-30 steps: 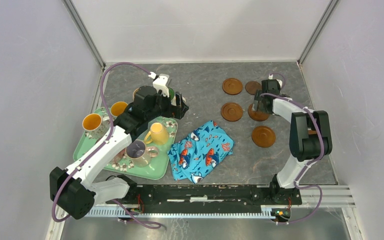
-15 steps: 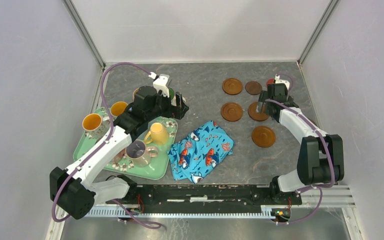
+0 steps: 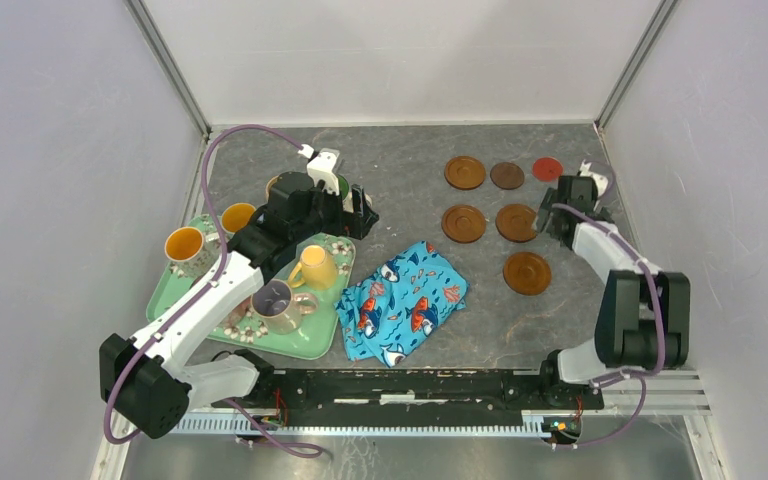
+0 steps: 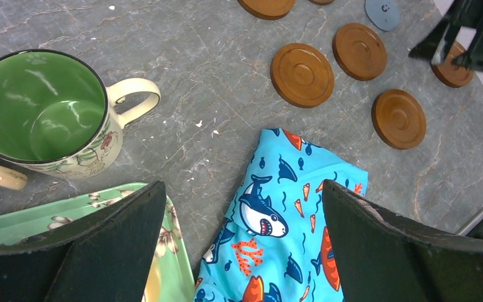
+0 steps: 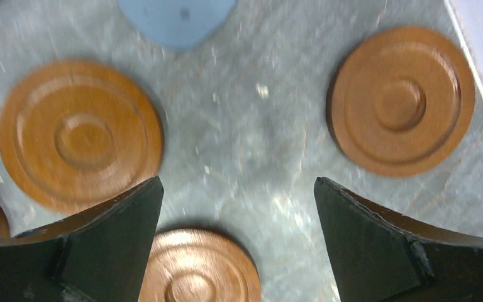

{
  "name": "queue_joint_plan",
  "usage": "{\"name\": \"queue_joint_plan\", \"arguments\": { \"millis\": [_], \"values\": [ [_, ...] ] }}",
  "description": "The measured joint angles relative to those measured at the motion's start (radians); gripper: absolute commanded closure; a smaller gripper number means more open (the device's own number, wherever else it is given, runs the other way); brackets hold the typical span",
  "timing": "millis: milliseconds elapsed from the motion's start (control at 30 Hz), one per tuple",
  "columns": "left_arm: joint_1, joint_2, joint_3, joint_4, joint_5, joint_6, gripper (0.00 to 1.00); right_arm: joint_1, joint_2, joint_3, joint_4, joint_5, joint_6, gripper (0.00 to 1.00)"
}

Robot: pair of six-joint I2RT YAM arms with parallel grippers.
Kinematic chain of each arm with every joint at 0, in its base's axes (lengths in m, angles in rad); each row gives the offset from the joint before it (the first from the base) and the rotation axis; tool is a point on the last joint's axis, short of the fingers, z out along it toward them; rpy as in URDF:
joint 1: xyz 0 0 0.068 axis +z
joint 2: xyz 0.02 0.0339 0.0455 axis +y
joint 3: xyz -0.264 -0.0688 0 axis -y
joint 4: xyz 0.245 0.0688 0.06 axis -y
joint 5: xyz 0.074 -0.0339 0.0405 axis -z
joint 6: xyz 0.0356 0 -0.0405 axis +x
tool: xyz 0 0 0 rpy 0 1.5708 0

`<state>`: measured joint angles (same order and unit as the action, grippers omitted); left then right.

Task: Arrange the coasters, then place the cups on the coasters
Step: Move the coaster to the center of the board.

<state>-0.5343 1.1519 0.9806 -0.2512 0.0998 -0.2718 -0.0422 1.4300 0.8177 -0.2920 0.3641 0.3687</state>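
Observation:
Several brown coasters lie at the table's right: (image 3: 464, 172), (image 3: 506, 175), (image 3: 463, 223), (image 3: 516, 222), (image 3: 527, 272), plus a red coaster (image 3: 547, 168). My right gripper (image 3: 552, 218) hovers open just right of them. Its wrist view shows brown coasters (image 5: 80, 135), (image 5: 402, 100), (image 5: 198, 267) and a blue-grey coaster (image 5: 176, 19) below the empty right gripper (image 5: 236, 182). My left gripper (image 3: 363, 212) is open over the bare table behind the cloth, and nothing sits in the left gripper (image 4: 242, 189). A cream cup with a green inside (image 4: 38, 107) stands left of it. Cups (image 3: 185, 245), (image 3: 237, 217), (image 3: 315, 268), (image 3: 275, 300) stand on the tray.
The green floral tray (image 3: 305, 345) lies at the left. A blue fish-print cloth (image 3: 410, 300) is crumpled in the middle, between tray and coasters. The enclosure's right wall is close to my right arm (image 3: 640, 310).
My right gripper has pulled away to the right, uncovering the red coaster and the rest of a brown one in the middle row. The left arm has not moved.

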Motion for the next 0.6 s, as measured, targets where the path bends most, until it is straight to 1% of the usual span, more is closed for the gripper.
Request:
{"name": "queue_joint_plan", "arguments": {
  "millis": [167, 400, 600],
  "values": [
    [0.000, 0.000, 0.000, 0.000, 0.006, 0.000, 0.00, -0.050, 0.169, 0.172, 0.053, -0.016, 0.024, 0.02],
    [0.000, 0.000, -0.003, 0.001, 0.007, 0.000, 0.00, -0.082, 0.426, 0.441, 0.090, -0.032, 0.032, 0.02],
    [0.000, 0.000, -0.005, 0.001, 0.007, 0.000, 0.00, -0.105, 0.552, 0.587, 0.078, -0.031, 0.030, 0.02]
  ]
}}
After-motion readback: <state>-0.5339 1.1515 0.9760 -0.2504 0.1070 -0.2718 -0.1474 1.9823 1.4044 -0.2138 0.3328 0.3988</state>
